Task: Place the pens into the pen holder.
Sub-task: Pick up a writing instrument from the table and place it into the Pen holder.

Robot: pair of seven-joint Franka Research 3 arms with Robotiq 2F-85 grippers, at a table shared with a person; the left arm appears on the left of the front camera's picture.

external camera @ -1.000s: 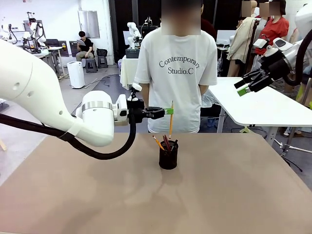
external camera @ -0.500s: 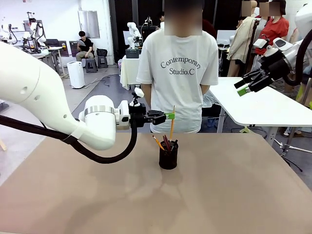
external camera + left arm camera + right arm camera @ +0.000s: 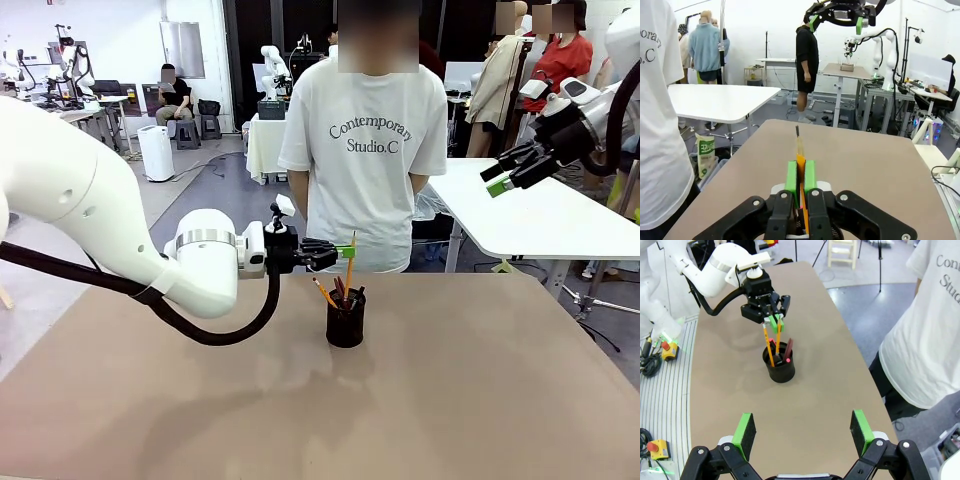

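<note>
The pen holder (image 3: 346, 325) stands upright near the middle of the brown bench (image 3: 480, 400), with several pens (image 3: 338, 291) leaning inside it. At about 11 o'clock from the cup, the left end effector (image 3: 346, 251) reaches in sideways, its green pads pressed together on a yellow-orange pencil (image 3: 350, 264) that hangs nearly upright with its lower end at the cup's mouth. From the left wrist, the pencil (image 3: 800, 159) runs straight out between the pads (image 3: 791, 176). The right end effector (image 3: 500, 180) hangs high at 2 o'clock, fingers spread and holding nothing. A person in a white T-shirt (image 3: 365, 140) stands at 12 o'clock behind the bench.
</note>
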